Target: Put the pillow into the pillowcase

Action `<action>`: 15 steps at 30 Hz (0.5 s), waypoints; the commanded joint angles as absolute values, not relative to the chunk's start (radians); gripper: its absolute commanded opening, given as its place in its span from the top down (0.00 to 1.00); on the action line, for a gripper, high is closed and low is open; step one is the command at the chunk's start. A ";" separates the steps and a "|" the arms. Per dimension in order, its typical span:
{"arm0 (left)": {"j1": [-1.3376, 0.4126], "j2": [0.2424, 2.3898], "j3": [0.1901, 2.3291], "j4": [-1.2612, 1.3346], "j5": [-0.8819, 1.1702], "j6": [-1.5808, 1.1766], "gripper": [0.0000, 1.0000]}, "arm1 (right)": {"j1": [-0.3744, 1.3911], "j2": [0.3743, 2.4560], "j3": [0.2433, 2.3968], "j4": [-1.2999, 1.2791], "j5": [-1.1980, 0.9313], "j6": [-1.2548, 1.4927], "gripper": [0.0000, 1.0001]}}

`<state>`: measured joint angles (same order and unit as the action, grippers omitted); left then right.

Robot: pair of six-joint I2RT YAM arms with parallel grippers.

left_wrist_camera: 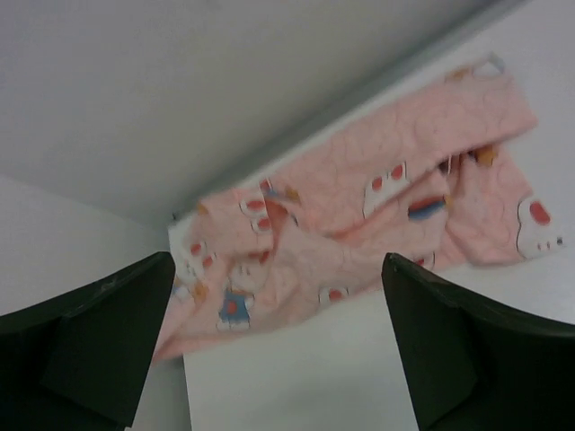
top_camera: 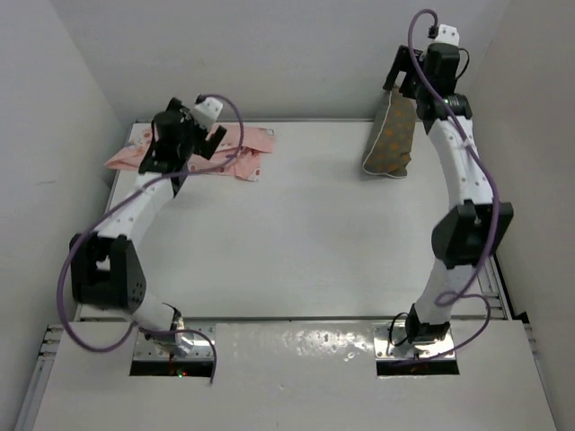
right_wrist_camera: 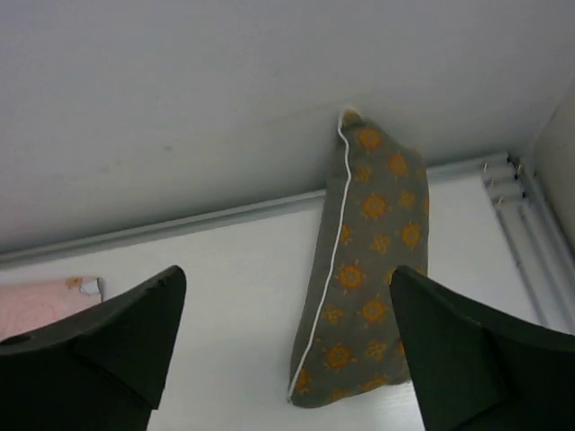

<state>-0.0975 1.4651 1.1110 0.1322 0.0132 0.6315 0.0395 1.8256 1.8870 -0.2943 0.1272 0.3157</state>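
Observation:
The pink pillowcase (top_camera: pixel 244 151) lies crumpled and flat at the table's back left, against the back wall. It fills the left wrist view (left_wrist_camera: pixel 359 215), showing its cartoon figures. My left gripper (top_camera: pixel 184 151) hovers well above the table, open and empty (left_wrist_camera: pixel 277 262). The brown-grey pillow (top_camera: pixel 390 139) with orange dots stands on its edge at the back right, leaning on the back wall. The right wrist view shows its light piping (right_wrist_camera: pixel 368 269). My right gripper (top_camera: pixel 404 85) is raised above and near the pillow, open and empty (right_wrist_camera: pixel 287 269), not touching it.
The white back wall runs close behind both things. A grey side wall stands at the left. A slotted metal rail (right_wrist_camera: pixel 512 184) borders the table's right edge beside the pillow. White table top (top_camera: pixel 305 233) lies between the two arms.

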 commanded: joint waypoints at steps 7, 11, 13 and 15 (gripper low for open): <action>-0.112 1.848 1.560 -0.508 -0.063 0.488 0.00 | 0.052 2.227 2.017 -0.509 0.390 0.624 0.01; -0.114 1.948 1.580 -0.437 -0.020 0.457 0.00 | 0.061 2.387 2.114 -0.558 0.292 0.575 0.01; -0.112 1.991 1.580 -0.402 -0.018 0.434 0.00 | 0.078 2.418 2.071 -0.557 0.266 0.496 0.25; -0.101 2.009 1.545 -0.318 -0.012 0.423 0.00 | 0.112 2.369 1.931 -0.513 0.241 0.438 0.90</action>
<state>-0.1116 2.0037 1.5356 -0.4122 -0.0341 0.4656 0.0658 2.4535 2.0281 -0.5194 0.3027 0.5079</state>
